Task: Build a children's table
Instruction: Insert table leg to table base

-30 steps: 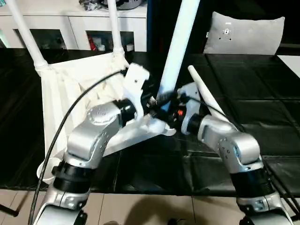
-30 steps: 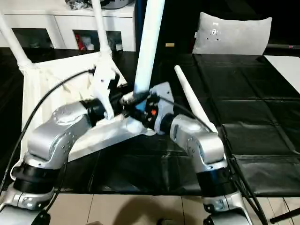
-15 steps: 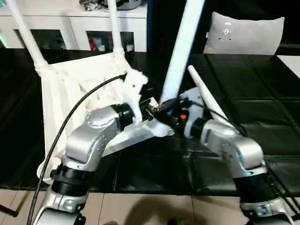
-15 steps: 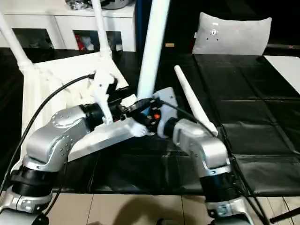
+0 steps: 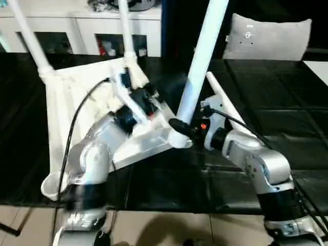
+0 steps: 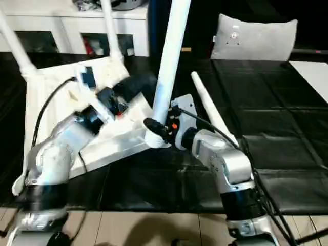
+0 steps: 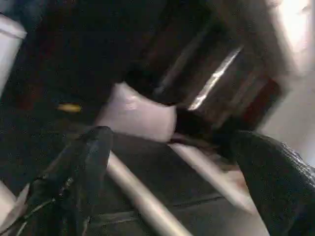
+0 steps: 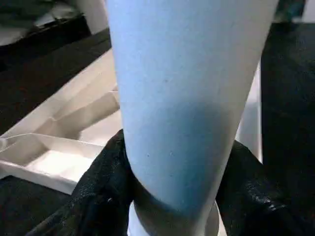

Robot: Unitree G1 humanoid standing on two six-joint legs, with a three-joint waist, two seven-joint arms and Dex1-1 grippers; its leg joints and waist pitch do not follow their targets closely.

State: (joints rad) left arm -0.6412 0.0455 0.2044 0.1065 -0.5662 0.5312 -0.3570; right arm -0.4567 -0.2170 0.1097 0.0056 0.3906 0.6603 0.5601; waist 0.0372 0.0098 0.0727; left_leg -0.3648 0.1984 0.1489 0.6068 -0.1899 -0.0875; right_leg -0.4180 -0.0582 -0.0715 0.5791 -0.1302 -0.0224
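Tabletop [image 5: 77,97] first, on your left: the white square top lies upside down on the black bench [image 5: 287,107], ribbed side up and tilted, reaching from the far left part of the bench toward its near edge. Two legs already stand in its far corner sockets, one at the far left [image 5: 31,41] and one further right [image 5: 125,31], both rising out of the head view.

Your left tool [image 5: 136,89] hangs over the ribbed underside with its black fingers [image 7: 78,172] spread wide and nothing between them; in the left wrist view a loose white leg shows past them.

Next comes the near right corner socket [image 5: 179,139] of the top. A third leg [image 5: 200,66] stands in it, leaning a little to the right as it rises. Your right tool [image 5: 179,125] grips this leg just above the socket, and in the right wrist view you see a finger [image 8: 103,191] pressed on either side of the tube.

Just behind your right wrist, the fourth leg [image 5: 225,110] lies loose on the bench, pointing toward the far edge. A grey-white cushion [image 5: 266,38] stands at the far right, and a white cabinet [image 5: 82,25] runs behind the far left edge.
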